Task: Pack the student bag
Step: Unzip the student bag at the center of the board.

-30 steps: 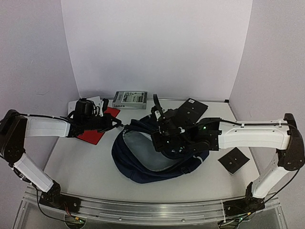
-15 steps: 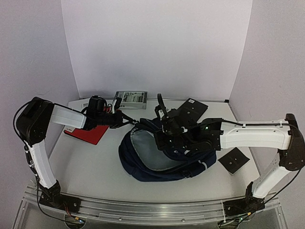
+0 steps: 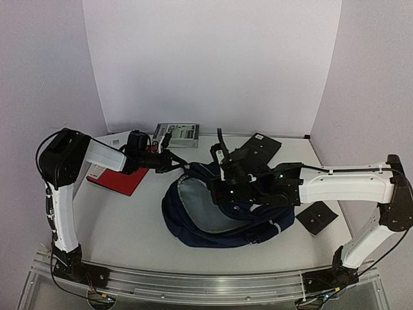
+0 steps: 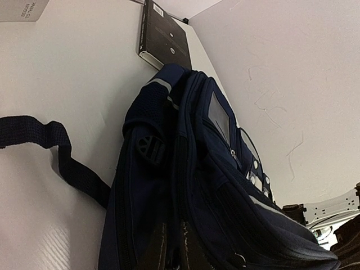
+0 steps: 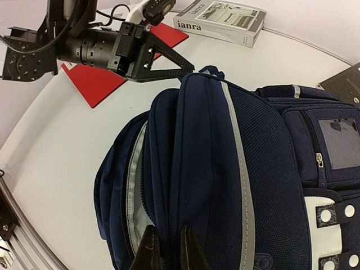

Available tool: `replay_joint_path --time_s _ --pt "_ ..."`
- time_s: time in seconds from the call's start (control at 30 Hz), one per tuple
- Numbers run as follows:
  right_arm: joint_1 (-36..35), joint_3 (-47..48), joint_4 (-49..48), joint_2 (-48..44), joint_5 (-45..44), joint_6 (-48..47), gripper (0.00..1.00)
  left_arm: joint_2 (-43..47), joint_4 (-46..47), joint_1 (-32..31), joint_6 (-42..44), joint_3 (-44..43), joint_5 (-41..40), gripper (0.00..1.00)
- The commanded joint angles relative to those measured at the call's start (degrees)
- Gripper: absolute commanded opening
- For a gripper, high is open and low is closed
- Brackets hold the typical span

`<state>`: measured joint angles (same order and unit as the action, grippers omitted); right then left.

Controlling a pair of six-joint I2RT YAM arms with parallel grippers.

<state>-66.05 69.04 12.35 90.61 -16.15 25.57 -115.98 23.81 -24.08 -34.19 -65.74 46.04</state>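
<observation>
Student bag [image 3: 216,223], one: lay between both grippers. The right wrist and top views showed the left gripper [image 5: 190,70] closed on its top end. Right gripper [image 5: 167,250] was clamped on its open rim. Top view alone showed the near black panel [image 3: 317,218], beside the right arm. One red folder [image 3: 122,182] under the left arm, and one printed box [image 3: 177,134] beyond it.

**Bag at mid-table, flat things around it**

The student bag [image 3: 213,223] lies on the middle of the table [image 3: 129,226]. A book [image 3: 177,134] lies behind it to the left, near the back wall. A folder [image 3: 119,182] lies left of the bag and in front of the book. A panel [image 3: 263,146] lies just behind the bag to the right, and a small pad [image 3: 317,218] lies apart on its right. The left gripper [image 5: 185,68] meets the bag's rear-left end. The right gripper [image 5: 167,247] sits on the bag's rim.
</observation>
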Motion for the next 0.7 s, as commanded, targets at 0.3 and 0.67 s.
replay_joint_path --time_s 0.3,0.67 --pt "-1.97 8.07 -8.37 -0.74 -8.73 1.31 0.00 5.58 -4.82 5.08 -0.78 2.29 -16.29 0.38" --pt "-0.23 20.37 5.16 15.43 -18.76 6.58 0.00 26.55 -27.60 8.71 3.30 8.05 -30.20 0.80"
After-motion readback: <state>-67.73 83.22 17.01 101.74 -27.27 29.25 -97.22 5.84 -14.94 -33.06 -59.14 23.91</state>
